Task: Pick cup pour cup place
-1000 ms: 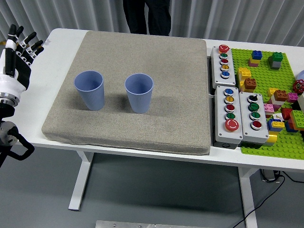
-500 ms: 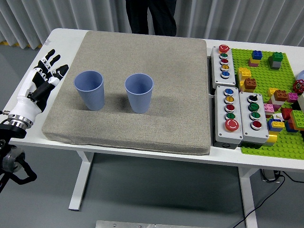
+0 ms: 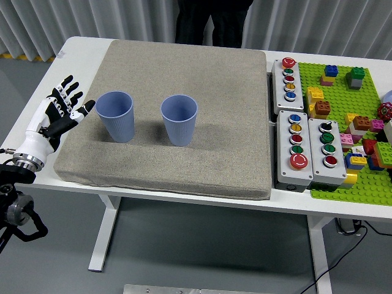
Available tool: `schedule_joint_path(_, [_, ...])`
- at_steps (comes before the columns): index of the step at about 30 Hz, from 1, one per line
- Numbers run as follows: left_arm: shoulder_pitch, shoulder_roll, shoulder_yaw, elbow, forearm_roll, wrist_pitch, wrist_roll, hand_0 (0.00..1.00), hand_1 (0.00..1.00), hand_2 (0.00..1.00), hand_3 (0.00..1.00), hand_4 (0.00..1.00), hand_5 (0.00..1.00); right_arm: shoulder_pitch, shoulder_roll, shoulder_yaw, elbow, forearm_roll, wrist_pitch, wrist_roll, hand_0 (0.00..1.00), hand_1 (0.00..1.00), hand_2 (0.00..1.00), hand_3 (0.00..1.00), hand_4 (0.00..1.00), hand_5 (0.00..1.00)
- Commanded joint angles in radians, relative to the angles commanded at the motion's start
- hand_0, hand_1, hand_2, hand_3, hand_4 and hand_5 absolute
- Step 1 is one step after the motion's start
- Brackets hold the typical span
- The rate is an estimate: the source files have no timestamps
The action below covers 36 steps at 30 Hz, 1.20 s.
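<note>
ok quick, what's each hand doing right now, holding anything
Left hand: open, fingers spread, holding nothing, just left of the left blue cup.
Right hand: not in view.

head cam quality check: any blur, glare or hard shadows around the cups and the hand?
Head view: sharp throughout, with no motion blur on the left hand, whose spread fingers read clearly. Both blue cups, the left cup and the right cup, show crisp rims. Light is soft and even, so the cups cast faint shadows to the left on the grey mat. No glare on the white table.
</note>
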Motion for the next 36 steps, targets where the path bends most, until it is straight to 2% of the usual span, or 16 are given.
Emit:
schedule_joint_path(8, [0.012,-0.001,0.013,-0.007,0.045,0.012,0.005,0.998,0.956,0.998,0.998,0.902,0.320,0.001,0.001,0.010,0.000,-0.014,0.002,-0.001,0.688,0.657,0.579,0.582,0.002,0.009])
schedule_joint_path(22, [0.030,-0.018,0.032,0.002,0.117,0.024,0.010,0.998,0.959,0.998,0.998,0.894,0.291,-0.003,0.006,0.006,0.000,-0.015,0.003,-0.003,0.688,0.657,0.579,0.583,0.002,0.012])
schedule_joint_path(29, [0.029,-0.034,0.051,0.030,0.158,0.045,0.009,0.998,0.960,0.998,0.998,0.897,0.288,-0.007,0.008,-0.003,0.000,-0.012,0.003,-0.005,0.688,0.657,0.579,0.583,0.002,0.013])
schedule_joint_path(36, [0.032,-0.044,0.061,0.049,0.155,0.049,0.007,0.998,0.961,0.998,0.998,0.900,0.291,-0.010,0.010,-0.001,0.000,-0.015,0.004,-0.006,0.688,0.657,0.579,0.583,0.002,0.016])
